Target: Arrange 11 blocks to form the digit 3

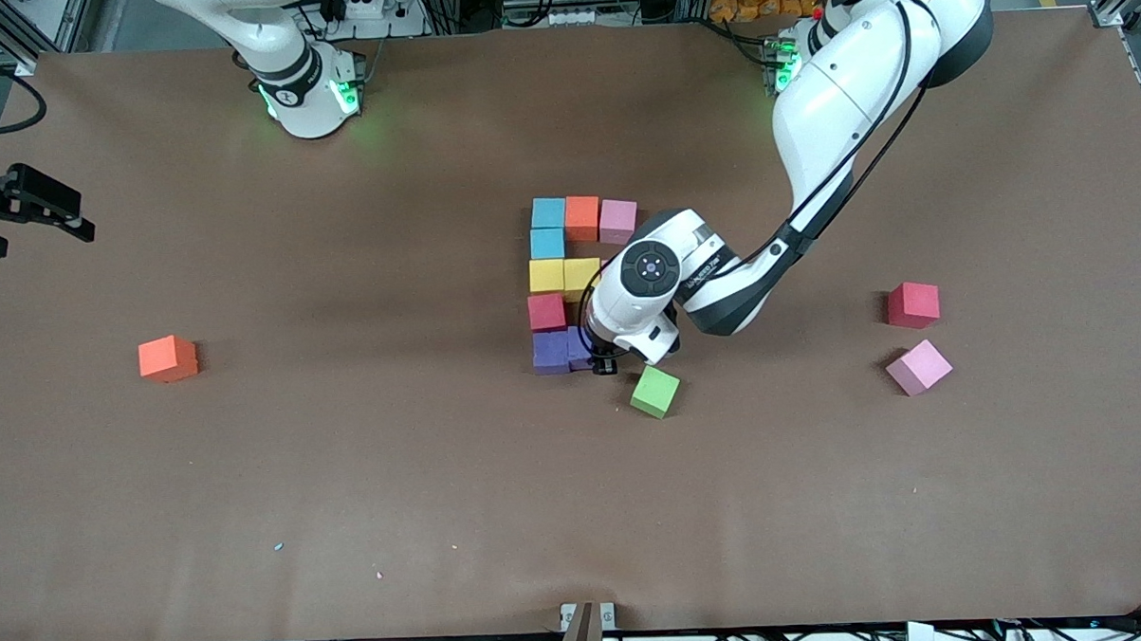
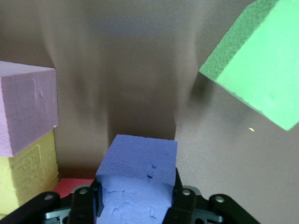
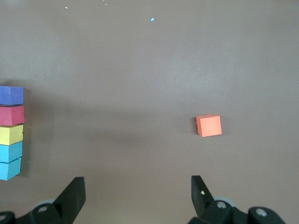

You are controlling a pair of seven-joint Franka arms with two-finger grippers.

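Left gripper [image 2: 135, 205] clamps a purple block [image 2: 138, 175], low at the digit 3 [image 1: 569, 283] bottom bar beside its first purple cube [image 1: 550, 352], extending that row. Green block [image 1: 656, 391] sits loose just beside. Right gripper [image 3: 138, 193] waits spread wide, empty, over bare table near the orange block [image 3: 209, 125].

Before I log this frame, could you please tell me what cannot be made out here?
- Front view: the left gripper and its purple foam cube are mostly covered by the arm's wrist.
- Front view: the middle bar's end beside the yellow foam cube is hidden likewise.
- Right wrist view: the open right gripper is cut by the edge.
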